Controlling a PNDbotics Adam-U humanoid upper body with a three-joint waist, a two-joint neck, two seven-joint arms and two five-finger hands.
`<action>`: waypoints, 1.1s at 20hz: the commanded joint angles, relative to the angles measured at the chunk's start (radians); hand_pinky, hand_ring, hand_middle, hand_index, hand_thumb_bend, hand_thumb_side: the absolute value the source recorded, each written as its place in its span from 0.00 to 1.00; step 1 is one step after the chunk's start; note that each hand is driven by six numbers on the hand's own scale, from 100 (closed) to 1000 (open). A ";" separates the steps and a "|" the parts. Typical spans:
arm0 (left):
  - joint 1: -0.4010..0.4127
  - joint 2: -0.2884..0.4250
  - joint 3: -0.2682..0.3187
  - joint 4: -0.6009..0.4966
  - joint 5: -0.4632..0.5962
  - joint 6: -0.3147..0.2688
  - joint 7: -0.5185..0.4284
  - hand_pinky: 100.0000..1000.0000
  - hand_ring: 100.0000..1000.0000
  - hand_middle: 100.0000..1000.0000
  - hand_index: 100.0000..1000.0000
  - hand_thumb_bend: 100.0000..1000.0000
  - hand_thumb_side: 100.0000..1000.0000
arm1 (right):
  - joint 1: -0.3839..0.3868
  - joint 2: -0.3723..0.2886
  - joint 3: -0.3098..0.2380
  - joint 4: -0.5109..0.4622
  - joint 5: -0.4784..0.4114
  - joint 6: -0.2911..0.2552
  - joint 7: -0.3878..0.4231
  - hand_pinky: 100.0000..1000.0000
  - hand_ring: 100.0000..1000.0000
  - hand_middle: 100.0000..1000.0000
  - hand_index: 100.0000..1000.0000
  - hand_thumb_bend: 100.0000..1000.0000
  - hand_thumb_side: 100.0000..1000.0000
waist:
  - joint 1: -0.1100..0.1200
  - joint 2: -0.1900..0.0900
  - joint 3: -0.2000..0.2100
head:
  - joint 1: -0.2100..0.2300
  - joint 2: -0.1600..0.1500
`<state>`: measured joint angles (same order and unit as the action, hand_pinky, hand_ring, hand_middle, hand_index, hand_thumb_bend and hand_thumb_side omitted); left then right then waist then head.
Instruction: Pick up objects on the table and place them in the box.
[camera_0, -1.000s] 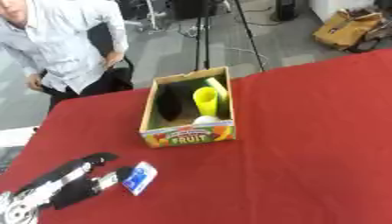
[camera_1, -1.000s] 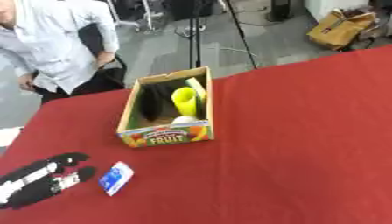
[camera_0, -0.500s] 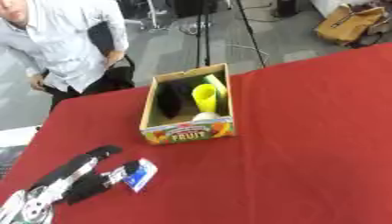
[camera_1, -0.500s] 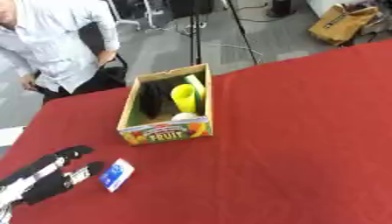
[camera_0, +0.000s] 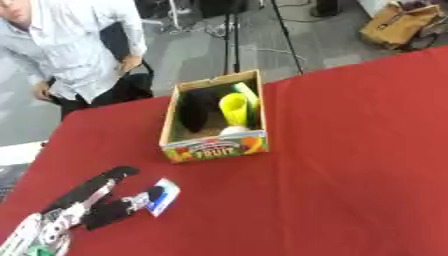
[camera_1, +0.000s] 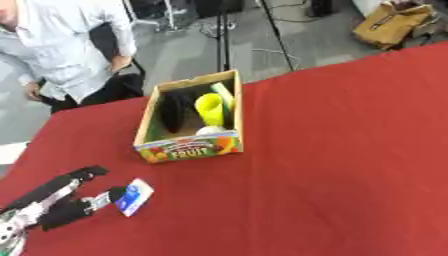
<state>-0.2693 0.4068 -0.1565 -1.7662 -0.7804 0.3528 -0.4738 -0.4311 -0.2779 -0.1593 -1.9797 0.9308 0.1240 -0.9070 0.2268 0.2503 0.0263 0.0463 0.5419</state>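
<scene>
1. We see our left hand (camera_0: 92, 200) low at the left, lying over the red table (camera_0: 350, 150) with its fingers stretched out towards the box.
2. The hand is open; its thumb tip hangs above the left edge of the card (camera_0: 163, 196), and the long fingers lie apart from the card, on its left.
3. The card is small, blue and white, flat on the cloth just right of the hand.
4. The box (camera_0: 215, 148) stands beyond the card, well apart from it, nearer the far edge of the table. Its front bears fruit pictures and the word FRUIT.
5. Inside the box we make out a yellow cup (camera_0: 233, 107), a black thing (camera_0: 198, 108) to its left and something white (camera_0: 233, 130) at the front.
6. Our right hand shows in neither view.
</scene>
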 joint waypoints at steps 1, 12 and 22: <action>-0.019 0.002 0.018 0.002 -0.047 -0.027 -0.017 1.00 1.00 1.00 1.00 0.69 0.97 | -0.017 -0.008 0.000 -0.020 -0.012 0.002 0.000 0.72 0.56 0.61 0.71 0.00 0.67 | -0.016 -0.011 0.000 | -0.020 -0.008; -0.040 -0.046 0.036 0.056 -0.134 -0.035 -0.044 1.00 1.00 1.00 1.00 0.69 1.00 | -0.020 -0.003 0.006 -0.020 -0.015 -0.003 0.000 0.72 0.56 0.61 0.70 0.00 0.66 | -0.024 -0.010 0.001 | -0.025 -0.016; -0.070 -0.102 0.059 0.173 -0.161 -0.036 -0.037 1.00 1.00 1.00 1.00 0.68 1.00 | -0.024 -0.003 0.006 -0.020 -0.018 -0.001 0.000 0.72 0.56 0.60 0.69 0.00 0.66 | -0.032 -0.004 -0.002 | -0.009 -0.019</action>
<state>-0.3264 0.2924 -0.1131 -1.5940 -0.9422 0.3186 -0.5142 -0.4399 -0.2766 -0.1535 -1.9797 0.9173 0.1235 -0.9070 0.2065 0.2595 0.0228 0.0319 0.5320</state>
